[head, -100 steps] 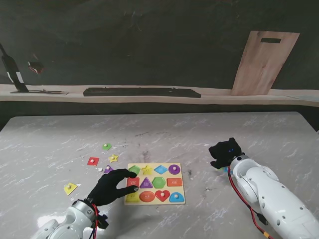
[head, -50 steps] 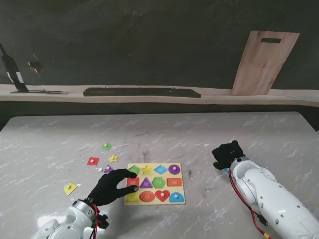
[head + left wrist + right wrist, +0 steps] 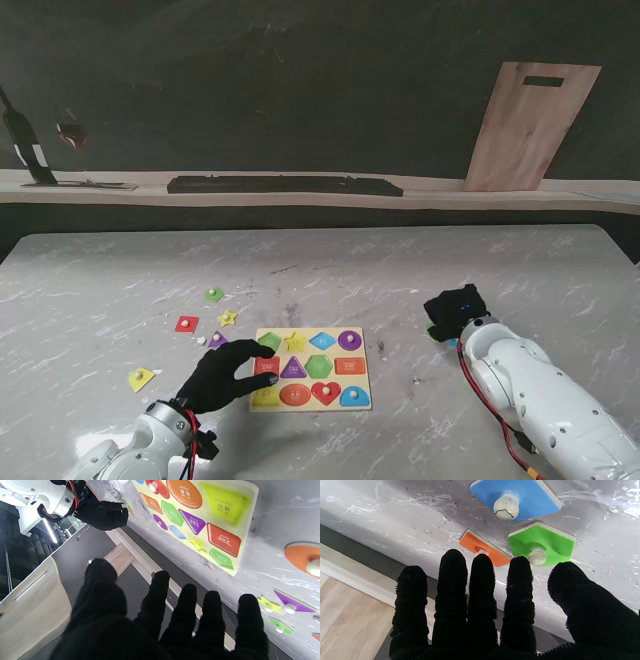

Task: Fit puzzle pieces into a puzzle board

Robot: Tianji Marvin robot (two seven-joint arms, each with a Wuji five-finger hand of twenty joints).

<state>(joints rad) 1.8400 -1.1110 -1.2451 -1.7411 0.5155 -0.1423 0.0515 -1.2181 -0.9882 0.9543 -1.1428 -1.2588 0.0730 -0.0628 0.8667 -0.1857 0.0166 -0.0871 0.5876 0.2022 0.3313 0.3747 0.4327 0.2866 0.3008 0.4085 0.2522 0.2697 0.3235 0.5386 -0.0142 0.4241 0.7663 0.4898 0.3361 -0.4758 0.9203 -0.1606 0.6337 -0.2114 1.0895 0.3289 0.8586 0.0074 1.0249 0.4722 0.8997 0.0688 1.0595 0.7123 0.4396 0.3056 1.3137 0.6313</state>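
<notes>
Hovering left robot hand (image 3: pixel 222 374), puzzle board (image 3: pixel 312 368) just beside its right

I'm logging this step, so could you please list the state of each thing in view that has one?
Puzzle board: flat on the table, several recesses empty.
Left hand: open, fingers spread, holding nothing.
Right hand: open, palm down over loose pieces.
Blue piece: loose, knob up.
Green hexagon piece: loose, knob up.
Orange piece: loose, partly hidden behind the fingers.
</notes>
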